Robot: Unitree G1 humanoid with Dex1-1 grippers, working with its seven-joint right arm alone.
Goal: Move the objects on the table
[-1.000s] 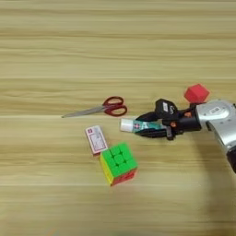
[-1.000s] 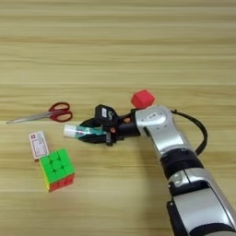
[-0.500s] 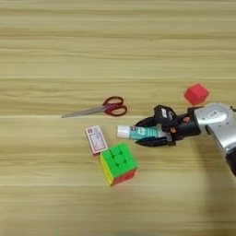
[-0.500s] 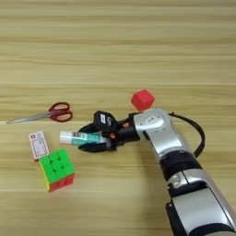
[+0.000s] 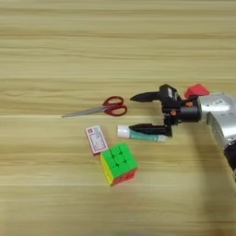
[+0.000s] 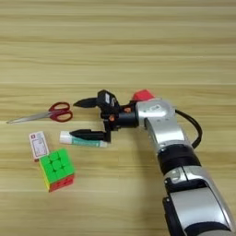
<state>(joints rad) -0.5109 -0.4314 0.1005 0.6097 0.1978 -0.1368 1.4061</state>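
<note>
Leftmost, the red-handled scissors [image 5: 102, 108] are lying flat on the table [image 5: 55, 50], blades pointing left. Just below them the small red-and-white card box [image 5: 96, 139] is lying face up, its lower corner touching or nearly touching the green/red/yellow 3x3 puzzle cube [image 5: 119, 163], which is sitting green face up. Right of the box, the white-and-green glue stick [image 5: 139, 134] is lying on its side, white cap to the left. The right gripper [image 5: 140, 112] is standing spread wide, one black finger pointing left above the glue stick and the other lying along the stick's upper edge, gripping nothing. Behind the gripper's base the small red cube [image 5: 196, 90] is peeking out. Only the right eye view is showing the silver forearm [image 6: 161, 124] running down to the bottom edge, with a black cable [image 6: 193, 130] looping beside it
</note>
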